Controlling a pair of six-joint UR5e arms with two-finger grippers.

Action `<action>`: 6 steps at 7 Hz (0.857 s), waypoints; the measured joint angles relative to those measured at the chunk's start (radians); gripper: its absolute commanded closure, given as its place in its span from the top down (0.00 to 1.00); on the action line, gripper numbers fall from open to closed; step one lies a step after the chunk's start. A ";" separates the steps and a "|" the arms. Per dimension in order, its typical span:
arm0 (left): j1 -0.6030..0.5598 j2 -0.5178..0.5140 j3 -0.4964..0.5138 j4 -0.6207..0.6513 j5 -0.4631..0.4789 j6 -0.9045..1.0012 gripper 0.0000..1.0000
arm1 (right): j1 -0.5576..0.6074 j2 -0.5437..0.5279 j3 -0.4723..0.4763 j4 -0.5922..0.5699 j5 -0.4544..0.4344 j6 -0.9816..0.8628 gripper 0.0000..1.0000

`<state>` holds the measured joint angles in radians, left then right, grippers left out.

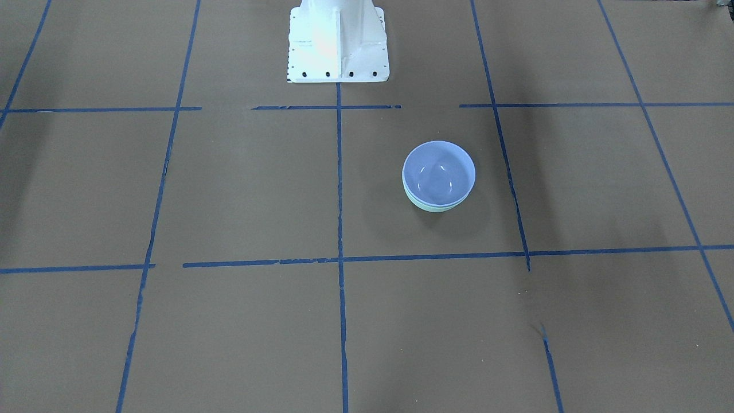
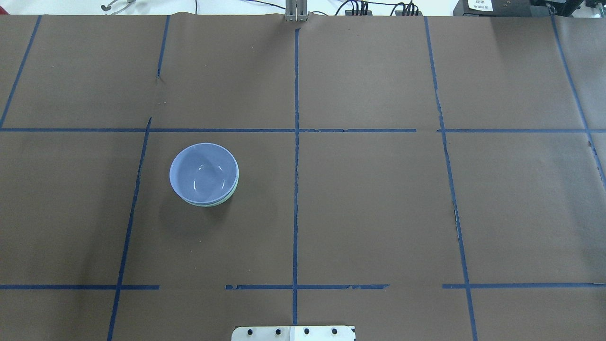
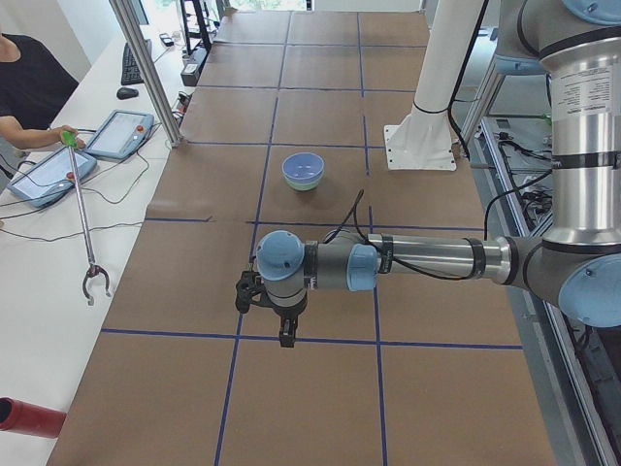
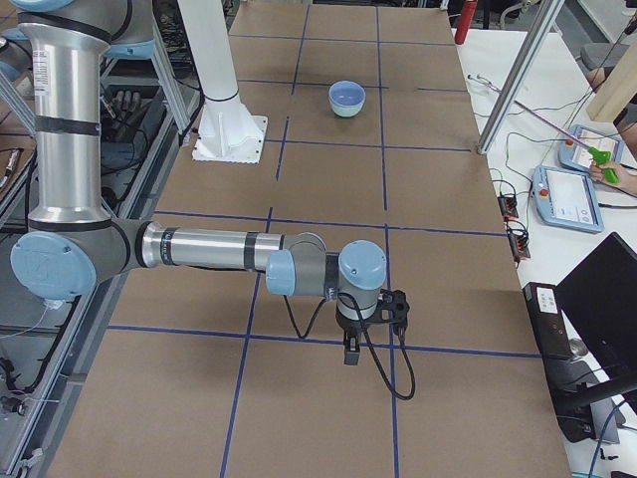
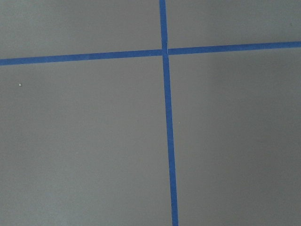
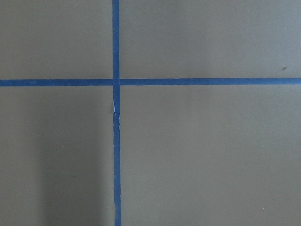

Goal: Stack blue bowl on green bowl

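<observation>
The blue bowl (image 1: 438, 172) sits nested inside the green bowl (image 1: 436, 207), of which only a thin rim shows below it. The pair stands upright on the brown table on my left side, also in the overhead view: blue bowl (image 2: 203, 173), green bowl (image 2: 226, 199). My left gripper (image 3: 285, 333) shows only in the exterior left view, hanging over a tape cross far from the bowls. My right gripper (image 4: 349, 351) shows only in the exterior right view, likewise far from them. I cannot tell whether either is open or shut. Both wrist views show only bare table and blue tape.
The white robot pedestal (image 1: 337, 43) stands at the table's robot side. Blue tape lines (image 2: 296, 189) grid the brown table. An operator holds a grabber tool (image 3: 82, 214) beside tablets (image 3: 121, 134) on the side bench. A laptop (image 4: 607, 299) sits at the other end.
</observation>
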<state>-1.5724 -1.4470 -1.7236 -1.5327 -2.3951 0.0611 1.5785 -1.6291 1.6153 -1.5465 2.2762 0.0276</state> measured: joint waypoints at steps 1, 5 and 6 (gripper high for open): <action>-0.006 -0.001 0.004 0.002 -0.001 -0.001 1.00 | 0.000 0.000 0.000 0.000 0.000 0.000 1.00; -0.015 -0.005 0.011 0.003 -0.001 -0.001 1.00 | 0.000 0.000 0.000 0.000 0.000 0.000 1.00; -0.015 -0.008 0.012 0.003 -0.002 -0.001 1.00 | 0.000 0.000 0.000 0.000 0.000 0.000 1.00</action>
<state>-1.5876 -1.4546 -1.7120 -1.5294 -2.3971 0.0598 1.5785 -1.6291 1.6153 -1.5463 2.2762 0.0276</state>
